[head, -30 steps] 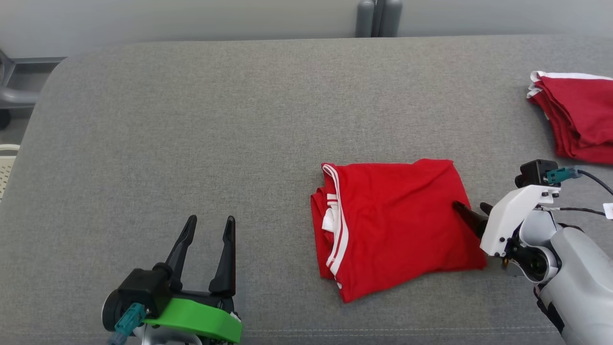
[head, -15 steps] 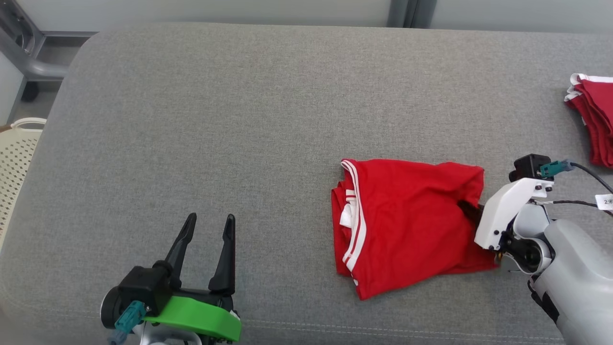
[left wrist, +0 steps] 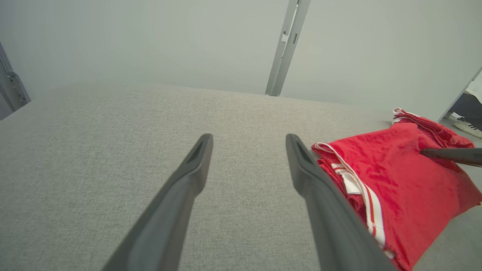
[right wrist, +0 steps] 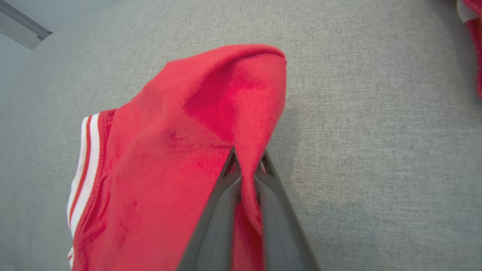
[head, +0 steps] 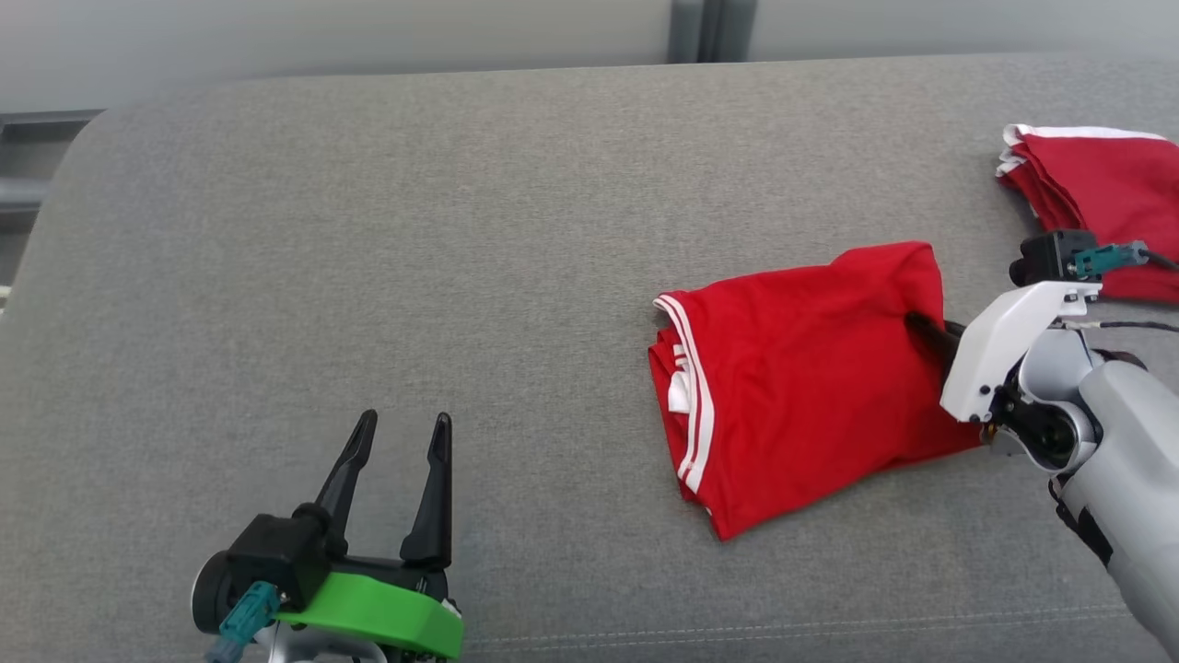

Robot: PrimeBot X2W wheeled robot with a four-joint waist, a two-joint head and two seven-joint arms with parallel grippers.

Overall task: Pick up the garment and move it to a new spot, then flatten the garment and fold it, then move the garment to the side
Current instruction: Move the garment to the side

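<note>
free: grey cushion [head: 368,230] left (wide) | blocked: garment [head: 801,387] centre-right, red pile [head: 1096,184] far right

The right claw [right wrist: 248,157] pinches the red garment [right wrist: 169,150].

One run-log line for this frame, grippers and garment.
right gripper: shut on folded red garment with white-striped trim, edge lifted | left gripper: open | surface: grey fabric cushion | aside: red folded stack

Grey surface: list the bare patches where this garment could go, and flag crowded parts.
The widest bare stretch of the grey surface runs from its left edge to the folded garment, beyond the open left gripper. The far strip behind the garment is bare too. Crowded: the right side, where the right gripper pinches the garment near the red stack.
</note>
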